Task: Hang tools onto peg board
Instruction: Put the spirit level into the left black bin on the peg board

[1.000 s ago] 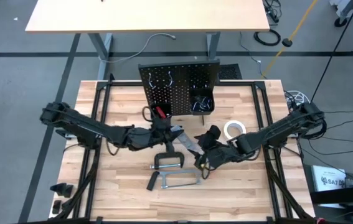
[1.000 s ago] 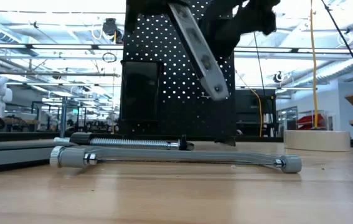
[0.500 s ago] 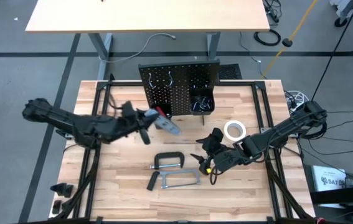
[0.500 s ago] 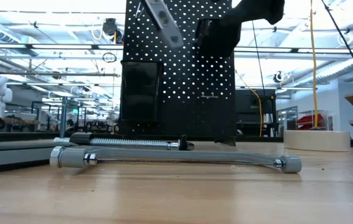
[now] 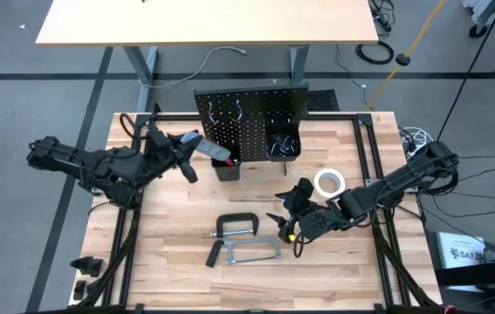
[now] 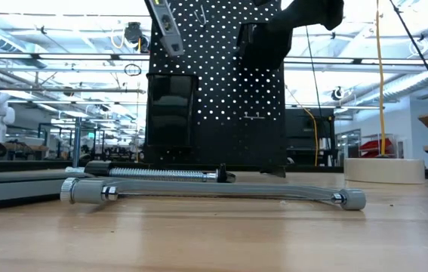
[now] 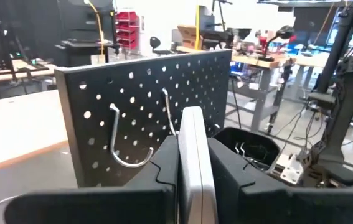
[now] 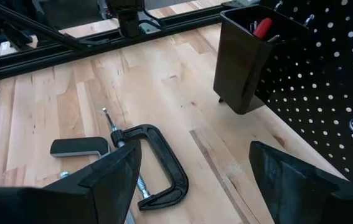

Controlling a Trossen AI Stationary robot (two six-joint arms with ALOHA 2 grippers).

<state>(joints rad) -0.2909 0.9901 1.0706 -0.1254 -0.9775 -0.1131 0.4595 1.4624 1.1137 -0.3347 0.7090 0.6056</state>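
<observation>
Your left arm reaches in from the table's left side, its left gripper [image 5: 180, 148] raised just left of the peg board [image 5: 251, 120] and clamped on the grey level [image 5: 196, 144], whose free end points toward the board's left bin [image 5: 227, 167]. In the left wrist view the level [image 7: 195, 168] stands between the two fingers [image 7: 157, 180], aimed at the board's hooks [image 7: 123, 140].

Your right arm reaches in over the table's right side, its right gripper [image 5: 292, 209] with jaws spread wide and holding nothing, near the black C-clamp [image 5: 238, 225] and grey hacksaw [image 5: 251, 253]. The white tape roll [image 5: 328, 182] sits beside that arm.
</observation>
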